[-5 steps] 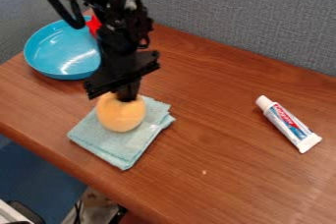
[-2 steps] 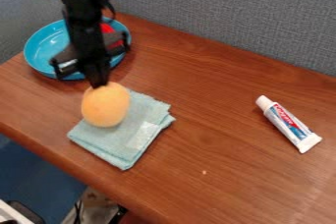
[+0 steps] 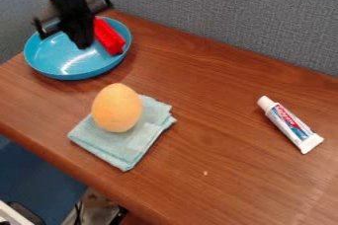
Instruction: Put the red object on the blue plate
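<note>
Hovering over the blue plate (image 3: 59, 63) at top left: the gripper (image 3: 79, 41), pointing straight down, dark and partly cut off by the top edge of the frame. Jaws are together; whether they pinch the red object (image 3: 110, 37) I can't tell, since the fingertips sit right against it and the contact point is hidden. The red object is inside the plate's outline, near its right rim, just to the right of the gripper tip. Can't tell if it rests on the plate or hangs slightly above it.

Plate sits on the wooden table (image 3: 224, 120) near its far-left corner.

Other items on the table:
- Orange egg-shaped object (image 3: 117, 108) resting on a folded pale teal cloth (image 3: 122, 132), centre-left, well apart from the plate and untouched by the arm.
- Toothpaste tube (image 3: 290, 123) lying flat at the right side, white with red and blue print, cap end toward the back, well apart from everything else.

Grey wall behind the table; floor below the front edge is dark and blurred.
</note>
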Motion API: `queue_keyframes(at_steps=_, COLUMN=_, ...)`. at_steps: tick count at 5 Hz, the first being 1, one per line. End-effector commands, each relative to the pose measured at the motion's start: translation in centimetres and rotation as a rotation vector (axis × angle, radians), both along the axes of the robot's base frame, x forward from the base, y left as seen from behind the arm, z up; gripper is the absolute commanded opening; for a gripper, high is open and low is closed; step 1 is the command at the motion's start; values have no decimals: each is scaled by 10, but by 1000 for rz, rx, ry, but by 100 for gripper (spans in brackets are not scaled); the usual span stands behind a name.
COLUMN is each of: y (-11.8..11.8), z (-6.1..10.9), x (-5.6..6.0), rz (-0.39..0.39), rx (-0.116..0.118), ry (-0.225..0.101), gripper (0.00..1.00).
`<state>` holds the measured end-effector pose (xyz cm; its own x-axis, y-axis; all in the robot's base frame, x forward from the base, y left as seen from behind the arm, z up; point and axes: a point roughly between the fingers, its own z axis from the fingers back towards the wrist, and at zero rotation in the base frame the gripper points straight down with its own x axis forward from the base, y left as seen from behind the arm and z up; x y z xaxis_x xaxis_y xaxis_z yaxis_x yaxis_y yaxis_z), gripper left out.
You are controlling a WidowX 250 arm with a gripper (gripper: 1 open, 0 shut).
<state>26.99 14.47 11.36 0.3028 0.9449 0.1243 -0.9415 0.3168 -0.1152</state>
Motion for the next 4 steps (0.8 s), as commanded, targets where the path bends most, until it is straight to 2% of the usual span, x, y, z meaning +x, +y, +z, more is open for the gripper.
queue_keyframes(at_steps=1, y=-6, z=13, x=-2, rz=-2, rx=4, ry=-26, gripper=0)
queue_keyframes(at_steps=2, y=-18, z=10, x=-5, rz=-28, rx=6, ry=-26, gripper=100)
queue_keyframes(at_steps=3, y=-25, z=5, x=-6, rz=-42, rx=12, ry=-20, gripper=100)
queue_keyframes(at_steps=4, y=-28, z=-6, x=-9, rz=-145, rx=60, ry=-13, gripper=100)
